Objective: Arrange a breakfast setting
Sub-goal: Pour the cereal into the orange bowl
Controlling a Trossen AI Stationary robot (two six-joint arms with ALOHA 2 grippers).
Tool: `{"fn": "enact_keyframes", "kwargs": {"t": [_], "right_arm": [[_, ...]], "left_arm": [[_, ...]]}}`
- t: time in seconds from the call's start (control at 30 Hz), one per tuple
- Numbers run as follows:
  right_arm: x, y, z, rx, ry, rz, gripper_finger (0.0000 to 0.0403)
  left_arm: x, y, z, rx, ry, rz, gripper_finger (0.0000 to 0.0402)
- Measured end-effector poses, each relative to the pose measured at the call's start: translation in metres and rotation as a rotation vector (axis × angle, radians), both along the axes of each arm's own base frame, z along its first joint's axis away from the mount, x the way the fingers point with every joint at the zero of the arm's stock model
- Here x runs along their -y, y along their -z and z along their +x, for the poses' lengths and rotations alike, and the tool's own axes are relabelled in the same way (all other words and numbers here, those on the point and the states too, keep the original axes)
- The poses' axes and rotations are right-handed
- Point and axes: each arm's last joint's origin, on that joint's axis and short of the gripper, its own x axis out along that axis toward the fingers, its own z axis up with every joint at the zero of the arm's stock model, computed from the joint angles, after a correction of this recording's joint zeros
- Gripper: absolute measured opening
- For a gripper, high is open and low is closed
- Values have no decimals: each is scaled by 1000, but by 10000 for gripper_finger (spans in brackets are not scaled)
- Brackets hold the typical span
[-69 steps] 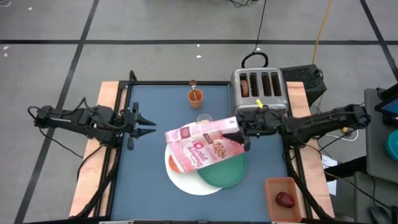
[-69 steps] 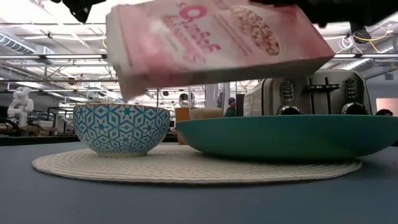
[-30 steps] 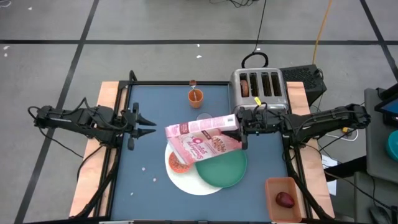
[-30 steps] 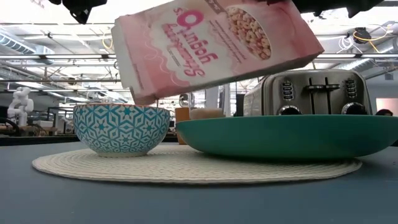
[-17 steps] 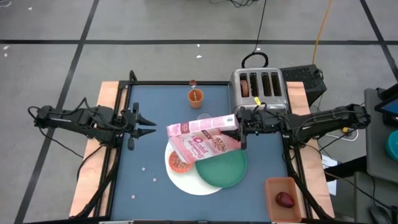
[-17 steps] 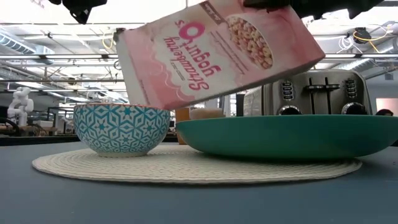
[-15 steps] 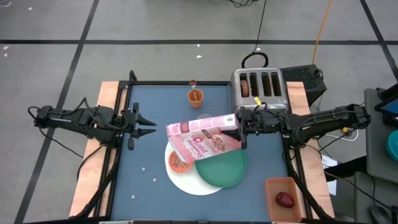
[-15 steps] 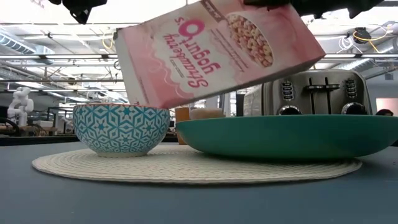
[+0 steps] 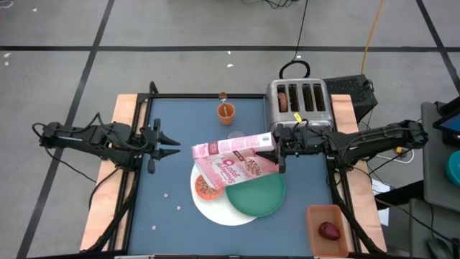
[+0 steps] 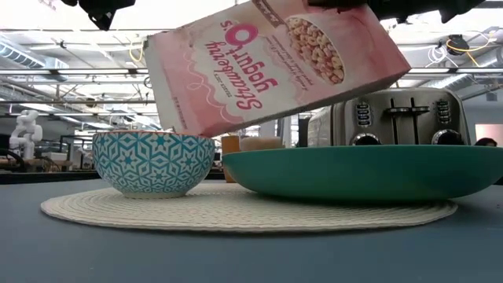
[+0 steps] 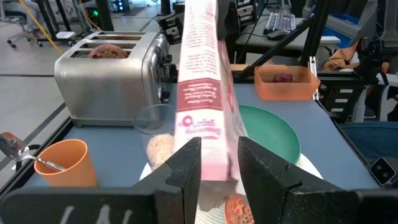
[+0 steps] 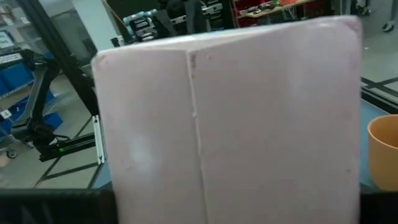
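My right gripper [image 9: 279, 152] is shut on the pink cereal box [image 9: 233, 158], which hangs tipped above the small patterned bowl [image 9: 207, 188]. The bowl's outside is blue and white in the low view [image 10: 153, 161]. The bowl and the green plate [image 9: 256, 194] sit on the large white round placemat [image 9: 215, 210]. The milk glass [image 9: 236, 137] and the orange cup [image 9: 226, 111] with a spoon [image 11: 25, 152] stand farther back. A bagel [image 9: 284, 101] sticks up from a toaster slot. The dark-red fruit [image 9: 329, 230] lies in the bin. My left gripper [image 9: 172, 144] waits open at the table's left. My right gripper pinches the box at its right-hand closed end [image 9: 267, 150], fingers level, coming from the table's right, along the box. The box is lifted clear and tilted, its left end [image 10: 169, 118] lower, just above the bowl. In the right wrist view the box's end panel [image 12: 230, 124] hides the fingers.
The silver toaster [image 9: 298, 101] stands at the far right, just behind my right gripper. The tan bin [image 9: 327, 229] is at the near right corner. A few small loose pieces [image 9: 165, 194] lie on the blue table left of the white placemat.
My right gripper has turned a little at the wrist. The box has rolled slightly about its length, so its printed face shows more toward the near edge. Its lower left end stays over the bowl.
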Motion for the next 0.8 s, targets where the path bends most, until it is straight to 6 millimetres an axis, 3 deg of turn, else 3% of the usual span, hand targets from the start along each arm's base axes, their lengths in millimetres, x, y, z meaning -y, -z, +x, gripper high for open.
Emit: {"fn": "enact_keyframes", "kwargs": {"t": [0.8], "right_arm": [[0, -1, 0, 12, -3, -3, 203]], "left_arm": [[0, 0, 0, -1, 0, 0, 113]]}}
